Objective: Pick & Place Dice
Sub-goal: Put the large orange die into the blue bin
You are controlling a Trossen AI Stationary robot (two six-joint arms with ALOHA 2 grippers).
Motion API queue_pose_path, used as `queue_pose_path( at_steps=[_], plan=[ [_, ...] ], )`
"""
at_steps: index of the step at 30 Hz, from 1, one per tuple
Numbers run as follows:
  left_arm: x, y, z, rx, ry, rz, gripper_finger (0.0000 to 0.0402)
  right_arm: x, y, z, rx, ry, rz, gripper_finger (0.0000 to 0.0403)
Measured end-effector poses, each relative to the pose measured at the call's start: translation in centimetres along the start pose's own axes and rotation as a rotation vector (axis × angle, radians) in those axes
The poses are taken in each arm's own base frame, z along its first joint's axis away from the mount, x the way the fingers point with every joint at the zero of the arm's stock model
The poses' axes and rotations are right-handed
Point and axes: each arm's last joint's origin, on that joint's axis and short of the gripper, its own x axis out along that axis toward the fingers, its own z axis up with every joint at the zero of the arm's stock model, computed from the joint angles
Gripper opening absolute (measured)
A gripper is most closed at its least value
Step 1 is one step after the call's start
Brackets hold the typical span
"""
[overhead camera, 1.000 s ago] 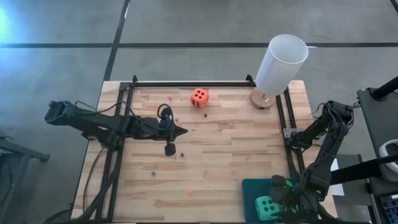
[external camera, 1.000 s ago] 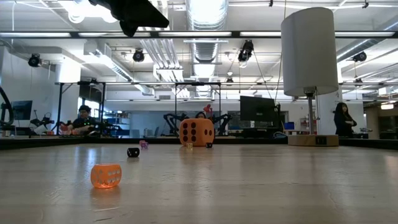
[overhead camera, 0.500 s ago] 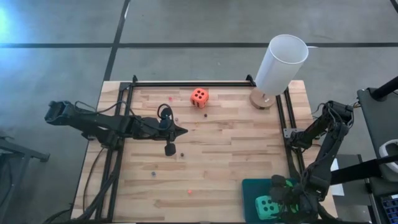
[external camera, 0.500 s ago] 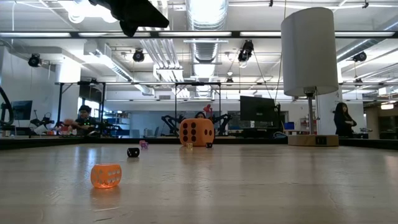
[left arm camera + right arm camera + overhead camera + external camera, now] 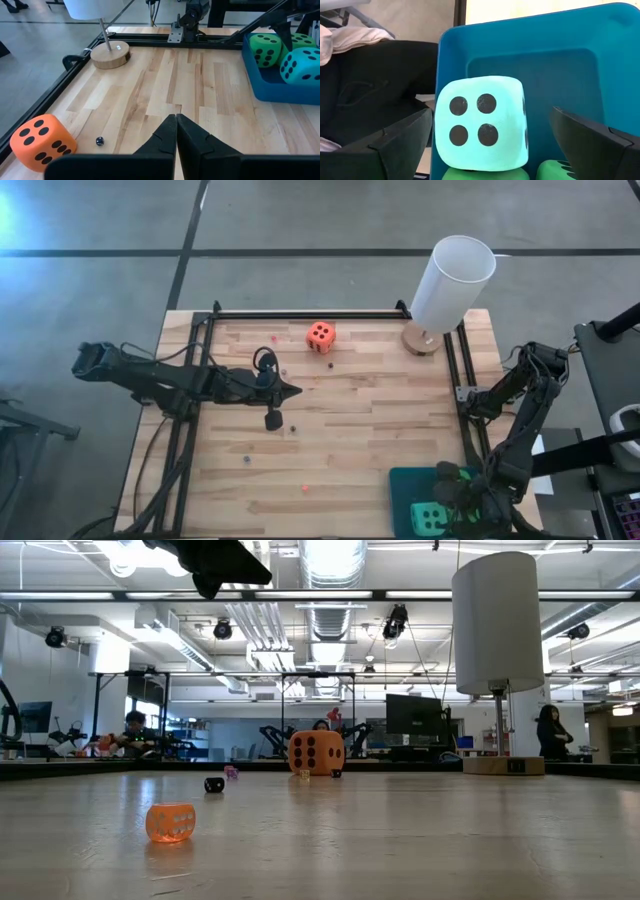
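Right gripper point(image 5: 485, 145) spread around turquoise die point(image 5: 481, 123), over blue tray point(image 5: 570, 60)

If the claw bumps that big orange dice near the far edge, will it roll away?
Probably not far. The orange-red soft-looking cube with dark pips sits on a flat face on the wooden table, so it would likely slide or tumble one side over. Its rounded corners and foam-like look suggest it is light and squashy, so it should budge easily.

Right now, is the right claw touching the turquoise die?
Apart. The right wrist view shows the right claw open, with blue tray visible between each finger and the turquoise die.
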Motion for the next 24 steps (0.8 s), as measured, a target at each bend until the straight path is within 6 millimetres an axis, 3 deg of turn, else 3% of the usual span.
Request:
queue_pose_path(
  at_steps=[14, 24],
  plan=[
    [0.0, 0.0, 0.0, 0.000, 0.001, 0.000, 0.0015, -0.4, 0.4, 0.5, -0.016, -0.050, 0.021, 0.0400],
    [0.0, 0.0, 0.0, 0.001, 0.004, 0.000, 0.0015, -1.1, -0.3, 1.6, 0.002, -0.237, -0.069, 0.0400]
  ],
)
